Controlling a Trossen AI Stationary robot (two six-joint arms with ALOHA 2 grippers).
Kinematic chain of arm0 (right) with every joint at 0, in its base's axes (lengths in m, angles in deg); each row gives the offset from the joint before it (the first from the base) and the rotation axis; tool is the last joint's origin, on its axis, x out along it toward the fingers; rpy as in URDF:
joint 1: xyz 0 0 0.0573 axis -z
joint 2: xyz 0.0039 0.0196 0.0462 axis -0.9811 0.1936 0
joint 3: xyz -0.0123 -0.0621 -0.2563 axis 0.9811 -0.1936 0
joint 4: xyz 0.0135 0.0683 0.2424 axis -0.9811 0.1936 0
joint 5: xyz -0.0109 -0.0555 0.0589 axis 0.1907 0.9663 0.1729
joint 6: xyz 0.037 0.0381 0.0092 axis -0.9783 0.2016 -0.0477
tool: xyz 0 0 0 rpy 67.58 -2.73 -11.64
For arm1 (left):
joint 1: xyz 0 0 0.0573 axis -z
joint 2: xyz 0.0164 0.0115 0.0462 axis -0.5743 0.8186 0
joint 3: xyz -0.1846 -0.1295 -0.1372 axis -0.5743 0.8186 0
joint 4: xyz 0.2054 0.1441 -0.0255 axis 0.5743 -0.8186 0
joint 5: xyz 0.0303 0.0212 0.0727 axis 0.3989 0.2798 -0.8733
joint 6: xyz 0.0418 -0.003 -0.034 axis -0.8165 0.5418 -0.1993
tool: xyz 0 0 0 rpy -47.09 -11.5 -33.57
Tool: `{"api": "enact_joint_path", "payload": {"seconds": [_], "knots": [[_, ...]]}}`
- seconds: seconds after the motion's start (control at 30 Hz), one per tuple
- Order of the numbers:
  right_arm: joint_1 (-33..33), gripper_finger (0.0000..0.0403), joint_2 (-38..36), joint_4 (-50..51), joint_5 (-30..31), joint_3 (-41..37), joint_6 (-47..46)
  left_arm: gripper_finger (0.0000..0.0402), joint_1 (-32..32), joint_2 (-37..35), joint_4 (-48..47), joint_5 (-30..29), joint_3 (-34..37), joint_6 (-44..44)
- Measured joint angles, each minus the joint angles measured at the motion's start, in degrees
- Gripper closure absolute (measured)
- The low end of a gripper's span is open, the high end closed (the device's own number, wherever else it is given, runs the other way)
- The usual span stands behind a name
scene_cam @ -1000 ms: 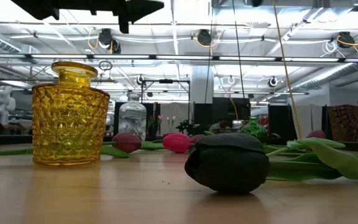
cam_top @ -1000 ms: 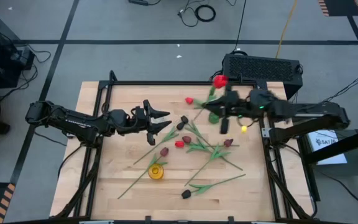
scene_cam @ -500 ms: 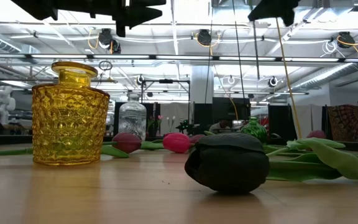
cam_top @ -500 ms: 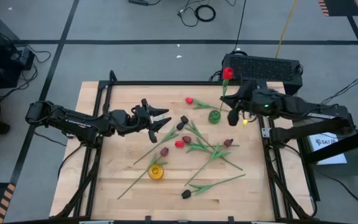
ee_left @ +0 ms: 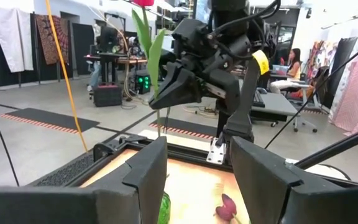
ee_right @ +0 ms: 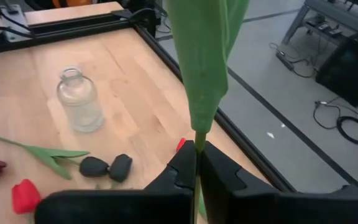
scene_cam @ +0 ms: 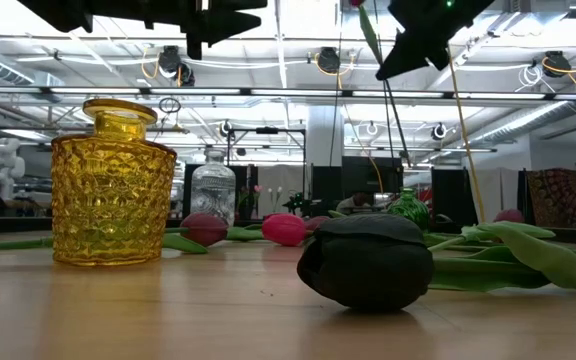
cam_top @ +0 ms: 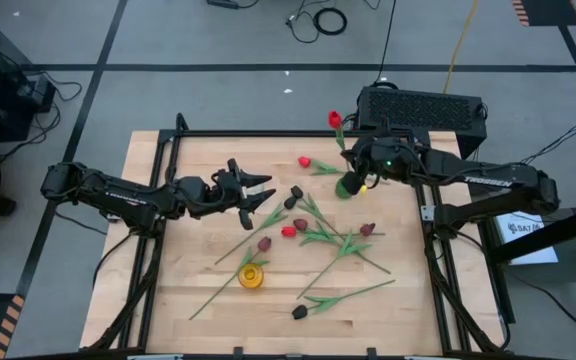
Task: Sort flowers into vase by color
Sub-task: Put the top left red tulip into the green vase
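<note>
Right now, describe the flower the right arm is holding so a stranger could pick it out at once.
Start at the green vase near the table's far right edge. The right gripper hangs just above it, shut on a stem that points down at the vase. That red tulip is the only flower lifted off the wood; the other tulips lie flat on the table.

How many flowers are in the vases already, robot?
None yet, as far as I can see. The yellow vase and clear vase look empty. The right gripper is shut on a red tulip, holding it upright over the green vase. The left gripper waits open. The other tulips lie on the table, unsorted.
</note>
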Motion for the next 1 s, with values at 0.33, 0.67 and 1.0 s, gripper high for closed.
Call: {"api": "enact_joint_path", "payload": {"seconds": [0.33, 0.67, 1.0], "knots": [[1.2, 0.04, 2.8, -0.1, -0.4, 0.0, 0.3, 0.0219, 0.5, 0.0, -2.0, 1.4, 0.0, 0.1], [1.2, 0.04, 5.3, -0.2, -0.4, 0.0, 0.3, 0.0219, 0.8, 0.0, -2.7, 1.6, 0.0, 0.0], [1.2, 0.04, 5.4, -0.5, -0.4, 0.0, -0.6, 0.0219, 0.8, 0.0, -2.7, 1.6, 0.0, 0.0]]}}
